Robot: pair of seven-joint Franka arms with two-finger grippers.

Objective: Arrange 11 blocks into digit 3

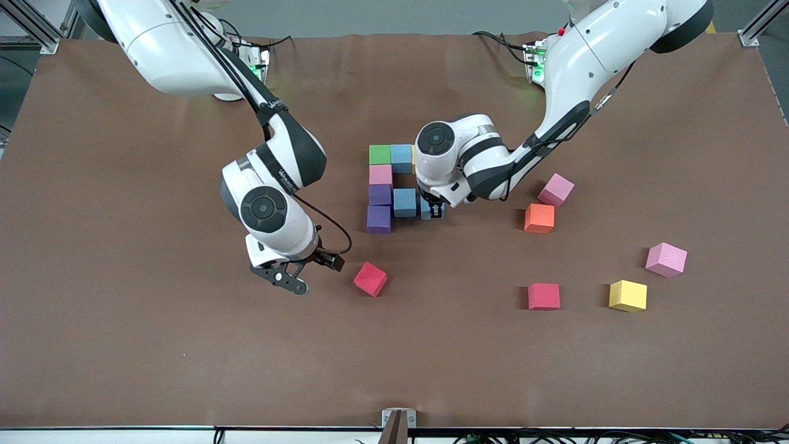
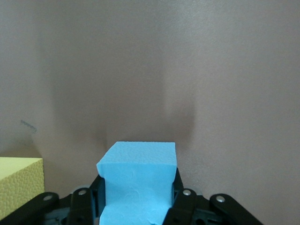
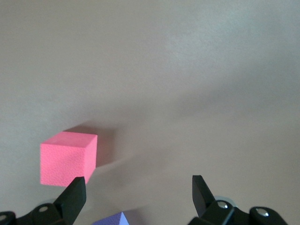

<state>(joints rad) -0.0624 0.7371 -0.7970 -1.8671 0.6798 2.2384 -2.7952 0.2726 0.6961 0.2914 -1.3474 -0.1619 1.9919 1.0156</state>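
Right now the left gripper (image 1: 433, 211) is clenched on a light blue foam cube (image 2: 137, 180), low at the half-built digit 3 (image 1: 390, 188). That cube sits just beside another light blue cube (image 1: 404, 202) in the middle bar. The figure also has a green cube (image 1: 380, 154) and a third light blue cube (image 1: 401, 156) touching in the bar nearest the robots, then a pink cube (image 1: 380, 175) and two purple cubes (image 1: 380, 206) going down the column. A yellow cube (image 2: 18, 183) shows beside the held one in the left wrist view.

The right gripper (image 1: 294, 275) hangs with its fingers (image 3: 200, 192) spread wide and holding nothing, near a red foam cube (image 1: 370, 279) on the brown table (image 1: 154, 345).

Another red cube (image 1: 543, 296), a loose yellow cube (image 1: 627, 295), two pink cubes (image 1: 666, 259) and an orange cube (image 1: 539, 217) lie toward the left arm's end.
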